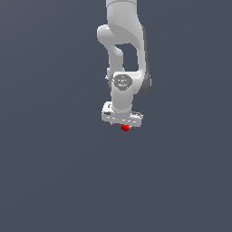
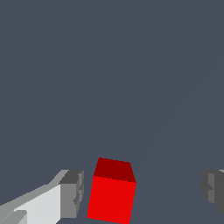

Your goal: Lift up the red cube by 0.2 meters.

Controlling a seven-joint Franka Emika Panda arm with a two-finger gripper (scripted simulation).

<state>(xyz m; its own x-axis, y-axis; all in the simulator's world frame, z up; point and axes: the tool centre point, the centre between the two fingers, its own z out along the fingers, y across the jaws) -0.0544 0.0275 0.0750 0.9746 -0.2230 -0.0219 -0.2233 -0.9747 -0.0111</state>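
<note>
Wrist view is showing the red cube (image 2: 111,197) sitting between the two grey fingers (image 2: 72,194), which are standing apart with the cube in the gap. One finger is lying just beside the cube's lit face with a thin sliver of background between them, while the other finger is sitting well off toward the lower right edge of the frame, leaving a wide gap on that side. The cube is appearing slightly tilted in this picture, its darker face above its brighter one. No pad is pressing on it.

Exterior view is showing the white arm (image 1: 123,54) hanging down from the upper middle of the frame, its wrist pointing downward. The gripper (image 1: 123,127) is sitting just above the centre of the picture, and the cube (image 1: 125,128) is peeking out directly beneath the white hand body as a tiny red patch. The fingers themselves are too small to make out there. A plain dark blue-grey worktop (image 1: 54,181) is filling the rest of both pictures, and whether the cube is resting on it is unclear.
</note>
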